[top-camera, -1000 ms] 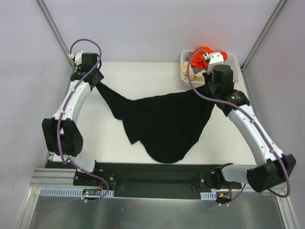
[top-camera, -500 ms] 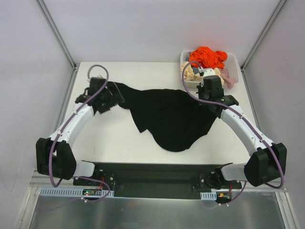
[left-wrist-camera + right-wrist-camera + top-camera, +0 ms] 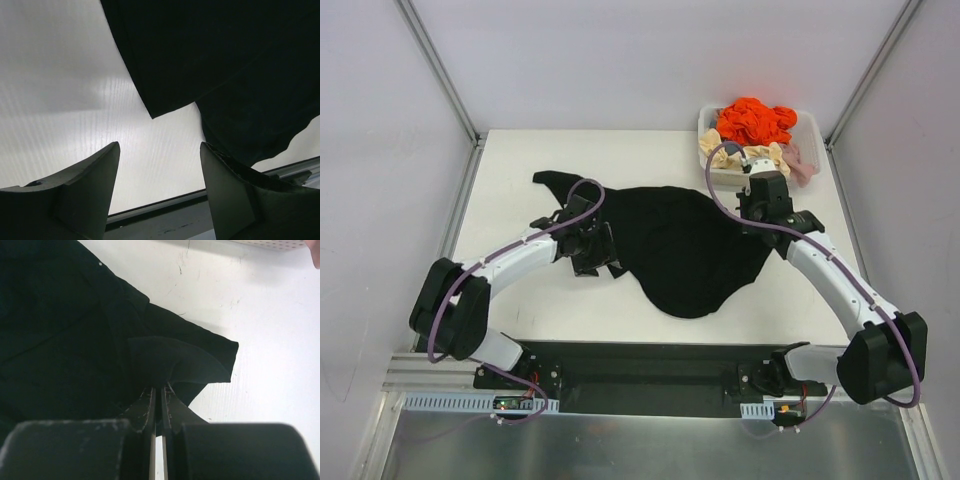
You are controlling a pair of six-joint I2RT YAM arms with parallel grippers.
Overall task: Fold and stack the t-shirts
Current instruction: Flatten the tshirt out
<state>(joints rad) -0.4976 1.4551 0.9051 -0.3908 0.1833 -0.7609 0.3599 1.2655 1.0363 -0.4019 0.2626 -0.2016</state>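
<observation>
Right pincer [image 3: 157, 392] clenched on a fold of the limp shirt [image 3: 690, 250], left pincer [image 3: 159, 150] gaping empty beside its corner, so I'd pinch that light, floppy corner next.

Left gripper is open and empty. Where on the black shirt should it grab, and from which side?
Probably the pointed corner of the black shirt lying flat just ahead of the left gripper, approached from the table side, where it juts out.

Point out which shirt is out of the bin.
The black t-shirt, lying on the table, its edge pinched by the right gripper. The orange, tan and pink ones sit bunched in the bin.
</observation>
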